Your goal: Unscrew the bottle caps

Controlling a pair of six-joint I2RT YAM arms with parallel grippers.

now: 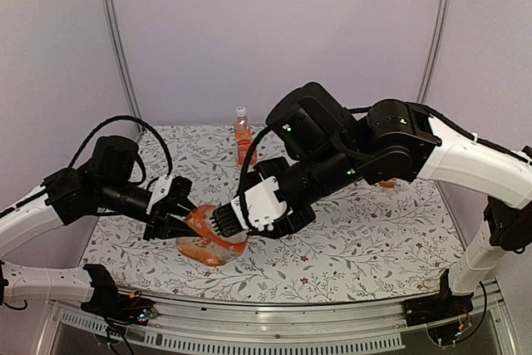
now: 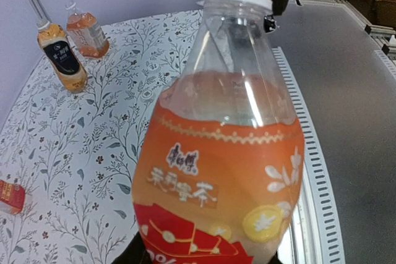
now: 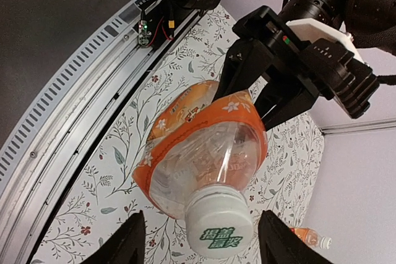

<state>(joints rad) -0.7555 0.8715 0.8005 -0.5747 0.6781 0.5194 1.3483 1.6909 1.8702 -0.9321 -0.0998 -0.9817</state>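
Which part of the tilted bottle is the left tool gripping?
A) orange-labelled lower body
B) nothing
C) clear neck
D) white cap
A: the right wrist view shows the left tool clamped on the orange-labelled base of the bottle, while the white cap sits untouched between the open fingers of the right tool.

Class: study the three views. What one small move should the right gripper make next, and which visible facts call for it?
Probably close the right gripper onto the white cap. Its fingers stand either side of the cap with gaps showing, while the left gripper clamps the tilted bottle by its lower body, so the cap looks lined up to be gripped and turned.
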